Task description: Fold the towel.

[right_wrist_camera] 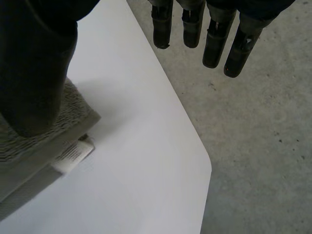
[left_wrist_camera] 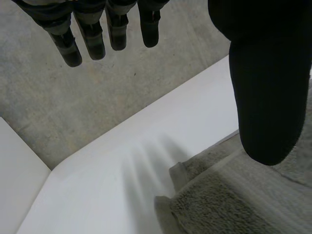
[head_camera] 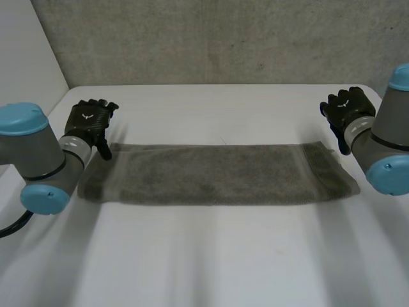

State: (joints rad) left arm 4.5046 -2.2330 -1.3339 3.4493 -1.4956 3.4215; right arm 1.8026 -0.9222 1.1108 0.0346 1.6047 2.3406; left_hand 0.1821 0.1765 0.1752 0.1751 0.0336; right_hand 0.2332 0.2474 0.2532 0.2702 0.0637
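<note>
A grey towel (head_camera: 217,174) is laid as a long folded strip across the white table (head_camera: 211,256). The left hand (head_camera: 89,121) is held at the strip's 10 o'clock corner and the right hand (head_camera: 347,110) at its 2 o'clock corner. The fingers (left_wrist_camera: 92,39) of both hands are seen straight and apart, with nothing gripped. A white label (right_wrist_camera: 73,155) is seen at the towel's corner by the right thumb.

The left arm (head_camera: 38,157) ends with the left hand (head_camera: 89,123) at the far left corner of the towel (head_camera: 217,174), fingers (left_wrist_camera: 92,36) straight, thumb (left_wrist_camera: 265,97) spread apart. The right arm (head_camera: 390,141) mirrors it: the right hand (head_camera: 347,110) is by the towel's far right corner, likewise unclenched.
</note>
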